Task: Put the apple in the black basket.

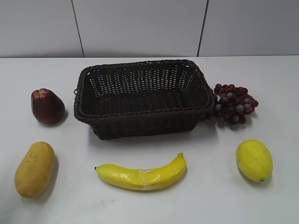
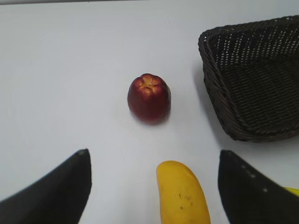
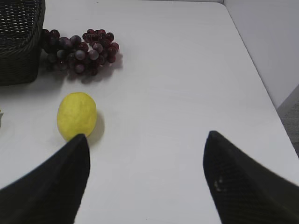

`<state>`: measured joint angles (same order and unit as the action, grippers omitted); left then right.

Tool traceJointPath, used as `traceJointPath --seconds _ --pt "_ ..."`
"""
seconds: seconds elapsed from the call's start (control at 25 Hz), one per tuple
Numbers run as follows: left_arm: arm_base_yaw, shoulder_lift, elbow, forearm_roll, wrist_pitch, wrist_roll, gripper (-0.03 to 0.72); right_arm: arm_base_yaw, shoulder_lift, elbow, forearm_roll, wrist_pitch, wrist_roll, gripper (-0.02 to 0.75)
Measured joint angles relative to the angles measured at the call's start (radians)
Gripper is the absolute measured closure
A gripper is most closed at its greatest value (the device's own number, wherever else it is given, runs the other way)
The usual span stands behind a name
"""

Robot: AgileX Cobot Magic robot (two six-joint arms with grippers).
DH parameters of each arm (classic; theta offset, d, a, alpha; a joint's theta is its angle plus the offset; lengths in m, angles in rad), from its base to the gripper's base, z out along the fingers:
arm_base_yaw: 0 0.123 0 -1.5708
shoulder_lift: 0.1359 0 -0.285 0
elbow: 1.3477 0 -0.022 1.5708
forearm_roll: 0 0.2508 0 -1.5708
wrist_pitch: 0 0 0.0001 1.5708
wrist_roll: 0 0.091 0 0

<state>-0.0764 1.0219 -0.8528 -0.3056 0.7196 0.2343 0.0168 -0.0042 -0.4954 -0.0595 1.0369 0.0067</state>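
The dark red apple [image 1: 47, 107] stands on the white table left of the black basket [image 1: 140, 119]. The basket holds nothing. In the left wrist view the apple [image 2: 149, 97] is ahead of my left gripper [image 2: 154, 161], which is open and empty, and the basket [image 2: 219, 88] is at the right. My right gripper [image 3: 145, 142] is open and empty over bare table at the right. Neither gripper shows in the exterior view.
A yellow-orange mango [image 1: 34, 168] lies at the front left, well below and beyond the left fingers [image 2: 182, 196]. A banana [image 1: 142, 175] lies in front of the basket. A lemon [image 1: 254, 160] [image 3: 76, 115] and dark-red grapes [image 1: 235, 103] [image 3: 79, 52] are at the right.
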Motion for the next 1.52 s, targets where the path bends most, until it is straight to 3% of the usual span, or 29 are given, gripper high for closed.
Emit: traceJointPath --seconds 0.28,0.64,1.12,1.32,1.52 --pt "-0.048 0.436 -0.228 -0.025 -0.011 0.044 0.010 0.000 0.000 0.000 0.000 0.000 0.001 0.167" --pt "-0.079 0.784 -0.364 0.034 -0.039 0.048 -0.004 0.000 0.000 0.000 0.000 0.000 0.000 0.167" --pt "-0.079 0.934 -0.411 0.085 -0.104 0.049 -0.003 0.000 0.000 0.000 0.000 0.000 0.001 0.167" --pt "-0.079 0.954 -0.417 0.084 -0.110 0.048 0.070 0.000 0.000 0.000 0.000 0.000 0.001 0.167" --pt "-0.079 0.954 -0.419 0.084 -0.100 0.048 0.070 0.000 0.000 0.000 0.000 0.000 0.001 0.167"
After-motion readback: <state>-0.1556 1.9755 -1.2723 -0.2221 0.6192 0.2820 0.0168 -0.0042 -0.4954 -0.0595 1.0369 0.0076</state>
